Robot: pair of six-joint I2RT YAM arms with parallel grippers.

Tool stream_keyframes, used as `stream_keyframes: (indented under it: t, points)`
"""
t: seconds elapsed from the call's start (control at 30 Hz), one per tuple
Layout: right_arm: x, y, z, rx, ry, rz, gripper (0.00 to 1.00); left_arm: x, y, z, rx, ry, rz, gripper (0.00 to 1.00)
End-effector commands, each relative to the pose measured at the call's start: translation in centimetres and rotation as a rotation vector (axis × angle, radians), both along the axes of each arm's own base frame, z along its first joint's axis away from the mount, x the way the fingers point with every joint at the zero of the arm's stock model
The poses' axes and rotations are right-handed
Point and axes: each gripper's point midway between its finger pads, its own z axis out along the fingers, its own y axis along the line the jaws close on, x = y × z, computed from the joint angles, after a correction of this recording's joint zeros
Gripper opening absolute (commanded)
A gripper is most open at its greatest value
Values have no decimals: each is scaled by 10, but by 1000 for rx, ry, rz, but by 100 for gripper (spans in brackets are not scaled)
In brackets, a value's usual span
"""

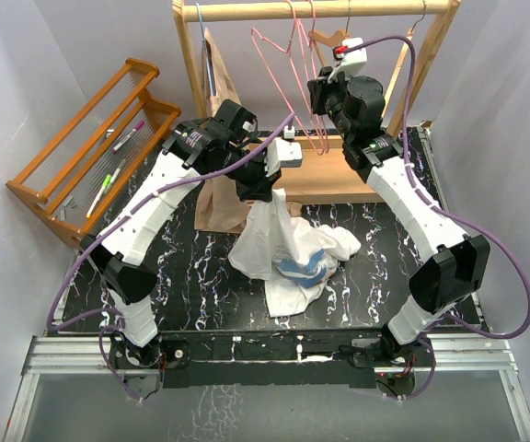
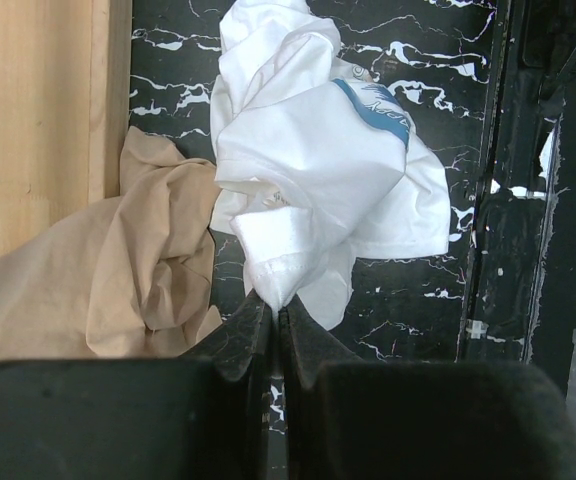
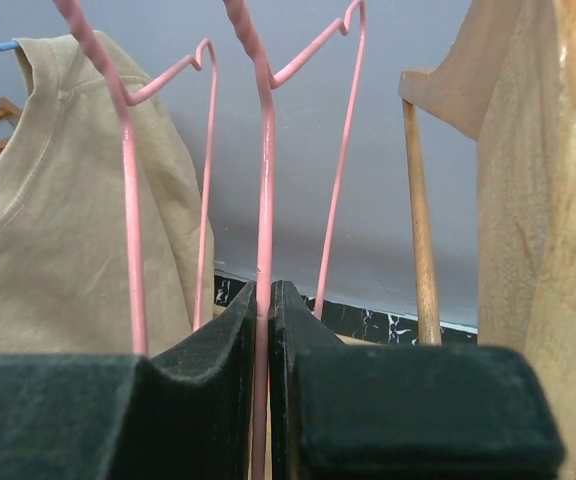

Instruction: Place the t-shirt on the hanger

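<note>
The right end effector (image 3: 268, 300) clamps the hanger (image 3: 265, 200) at the bench's (image 1: 375, 276) far edge. The left end effector (image 2: 276, 310) pinches the t-shirt (image 2: 308, 170). The hanger should rise straight off the rail (image 1: 247, 11).

You are looking down at a black, white-veined bench (image 1: 375, 253) filling the middle of the scene. Pale grey walls (image 1: 26, 83) are enclosing it from 9 through 3 o'clock under even light. A light-wood clothes rail (image 1: 320, 10) is standing at 12 o'clock. An orange slatted wooden rack (image 1: 143, 68) is leaning at 10 o'clock. An aluminium frame (image 1: 63, 354) is edging the bench at 6 o'clock.
</note>
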Motion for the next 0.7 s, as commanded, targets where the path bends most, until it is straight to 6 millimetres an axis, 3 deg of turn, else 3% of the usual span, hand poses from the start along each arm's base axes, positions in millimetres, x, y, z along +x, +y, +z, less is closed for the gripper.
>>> stream_keyframes:
  t: [0.0, 0.33, 0.53, 0.67]
  points:
    - [-24, -14, 75, 57, -183, -12, 8, -9, 0, 18, -46, -9, -15, 0]
    - [-53, -22, 128, 82, -265, 7, 8, -14, 6, 24, -54, -27, -2, 0]
    - [-73, -31, 140, 90, -274, 3, 8, -13, 5, 30, -73, -43, 10, 0]
    - [-90, -34, 138, 77, -230, 22, 8, -12, 8, 34, -82, -68, 28, 0]
